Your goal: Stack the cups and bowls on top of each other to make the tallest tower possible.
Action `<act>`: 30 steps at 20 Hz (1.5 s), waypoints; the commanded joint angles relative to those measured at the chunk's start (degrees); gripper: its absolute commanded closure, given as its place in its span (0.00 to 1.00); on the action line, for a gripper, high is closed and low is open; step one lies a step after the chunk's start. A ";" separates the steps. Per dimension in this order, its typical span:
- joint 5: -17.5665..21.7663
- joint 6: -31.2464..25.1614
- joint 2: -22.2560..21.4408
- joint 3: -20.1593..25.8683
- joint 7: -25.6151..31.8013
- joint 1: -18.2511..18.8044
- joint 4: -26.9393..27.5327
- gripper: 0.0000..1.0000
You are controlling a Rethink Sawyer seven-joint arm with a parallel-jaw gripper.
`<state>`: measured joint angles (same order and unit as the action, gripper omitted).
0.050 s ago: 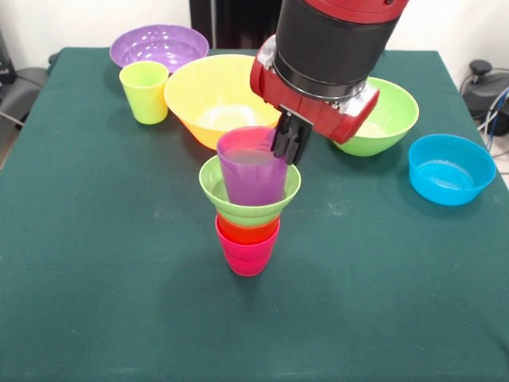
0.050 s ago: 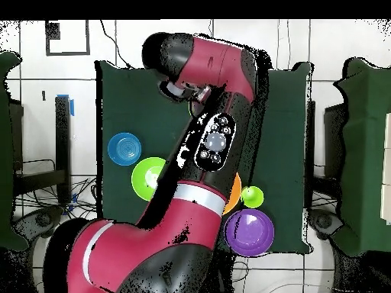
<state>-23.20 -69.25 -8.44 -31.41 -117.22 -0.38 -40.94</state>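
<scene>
Standing near the middle of the green desk (image 1: 95, 302), the tower (image 1: 249, 215) is showing me a red-pink cup (image 1: 246, 256) lowest, an orange cup (image 1: 247, 231), a small lime green bowl (image 1: 250, 191) and a purple cup (image 1: 252, 165) on top. I am holding my hand (image 1: 288, 142) at the purple cup's rim, its fingers looking clamped on that rim. I am seeing the orange-yellow bowl (image 1: 211, 95), purple bowl (image 1: 159, 46), lime green cup (image 1: 145, 91), green bowl (image 1: 394, 111) and blue bowl (image 1: 451, 169) sitting farther back.
</scene>
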 commanded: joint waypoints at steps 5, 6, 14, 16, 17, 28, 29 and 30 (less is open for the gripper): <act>1.28 -1.75 -1.25 4.52 -6.86 -0.76 -1.25 0.00; 1.29 -1.76 -1.23 4.56 -6.78 -0.74 -1.20 0.00; 1.37 -2.13 -0.69 4.28 -7.52 -0.57 -0.41 0.00; 1.43 -1.72 -0.83 4.28 -7.70 -0.70 -0.81 0.00; 1.47 -1.48 -0.97 4.31 -7.74 -0.81 -1.15 0.00; 1.17 -1.79 -1.76 3.98 -8.85 -1.35 -1.28 0.00; 1.32 -2.20 -1.73 3.75 -8.56 -1.13 -0.73 0.00; 1.29 -2.79 -1.93 3.72 -8.18 -0.88 -0.39 0.00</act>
<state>-23.20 -69.25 -9.89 -31.41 -117.22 -0.54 -40.72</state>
